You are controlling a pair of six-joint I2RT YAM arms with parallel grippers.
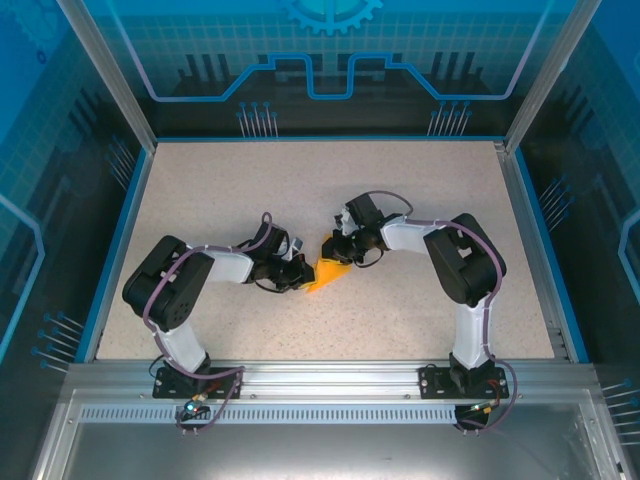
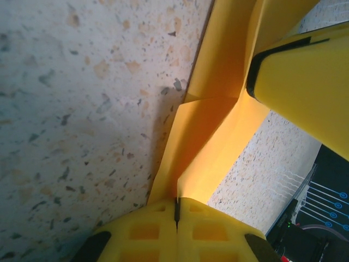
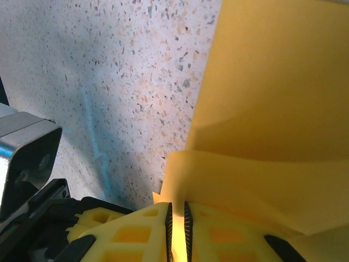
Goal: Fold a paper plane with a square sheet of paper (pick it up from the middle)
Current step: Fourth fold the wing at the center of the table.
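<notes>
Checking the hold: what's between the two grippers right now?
The creased paper sheet, pinched by left gripper, with right gripper part open around it; clearest in the left wrist view.

I see speckled beige table (image 1: 420, 180), blue rim (image 1: 130, 215) along its edges. Aluminium rail (image 1: 330, 375) at near edge. Dark back wall (image 1: 330, 60) with blue line graphics. Metal post (image 1: 108, 70) at far left corner.

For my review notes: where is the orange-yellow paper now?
In the top view the paper is at the middle of the table, pinched by the left gripper, with the right gripper part open around it.
</notes>
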